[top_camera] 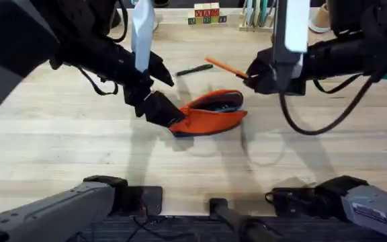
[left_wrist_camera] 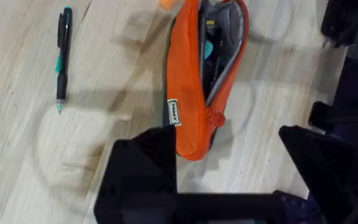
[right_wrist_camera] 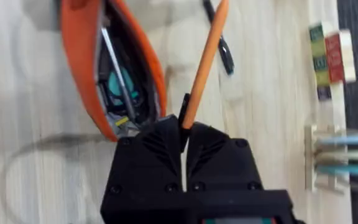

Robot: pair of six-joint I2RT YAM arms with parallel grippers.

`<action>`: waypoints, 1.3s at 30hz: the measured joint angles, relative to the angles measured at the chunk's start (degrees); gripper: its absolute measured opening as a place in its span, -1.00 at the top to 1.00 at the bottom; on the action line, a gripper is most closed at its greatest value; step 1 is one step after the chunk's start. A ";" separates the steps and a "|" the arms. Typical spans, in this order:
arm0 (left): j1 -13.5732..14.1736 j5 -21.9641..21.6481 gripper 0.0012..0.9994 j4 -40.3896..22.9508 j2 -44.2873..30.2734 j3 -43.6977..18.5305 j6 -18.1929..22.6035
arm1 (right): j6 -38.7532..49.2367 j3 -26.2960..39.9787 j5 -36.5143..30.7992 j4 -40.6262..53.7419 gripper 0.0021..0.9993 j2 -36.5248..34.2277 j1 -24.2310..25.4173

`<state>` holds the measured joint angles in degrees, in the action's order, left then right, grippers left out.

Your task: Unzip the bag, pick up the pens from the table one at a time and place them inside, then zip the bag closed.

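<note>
Gripping the orange pen (right_wrist_camera: 205, 62) by its black tip, the right gripper (top_camera: 252, 75) hovers just beyond the unzipped orange pouch (top_camera: 210, 113), while the left gripper (top_camera: 158, 111) hovers open above its near end.

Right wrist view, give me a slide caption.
Right gripper holds the orange pen beside the unzipped bag.
</note>
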<state>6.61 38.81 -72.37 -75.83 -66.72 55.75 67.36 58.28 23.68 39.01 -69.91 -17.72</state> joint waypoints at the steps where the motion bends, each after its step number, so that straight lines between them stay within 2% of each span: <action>1: 0.00 0.00 -0.99 -0.01 0.00 0.00 0.00 | 1.52 0.00 1.01 0.33 0.95 0.00 0.00; 9: 0.00 0.00 -0.99 -0.01 0.00 0.00 0.00 | 12.46 0.00 9.63 3.33 0.94 0.00 0.00; 14: 0.00 0.00 -0.99 -0.01 0.00 0.00 -0.01 | 18.00 0.00 12.16 7.54 0.94 0.00 0.00; 20: 0.00 0.00 -0.99 -0.01 -0.01 0.00 -0.02 | 20.68 0.00 12.05 11.48 0.94 -0.34 0.01; 24: 0.00 0.00 -0.99 -0.01 -0.01 0.00 0.00 | 21.32 0.02 10.17 13.20 0.94 -3.21 0.02; 31: 0.00 0.00 -0.99 -0.01 0.00 0.00 0.00 | 21.44 0.02 7.56 11.66 0.94 -10.02 0.06; 39: 0.00 0.00 -0.99 -0.01 0.00 0.00 0.00 | 21.44 0.02 7.17 10.60 0.94 -13.10 0.07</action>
<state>6.61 38.81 -72.38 -75.83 -66.72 55.75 88.79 58.30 30.85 49.61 -83.01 -17.65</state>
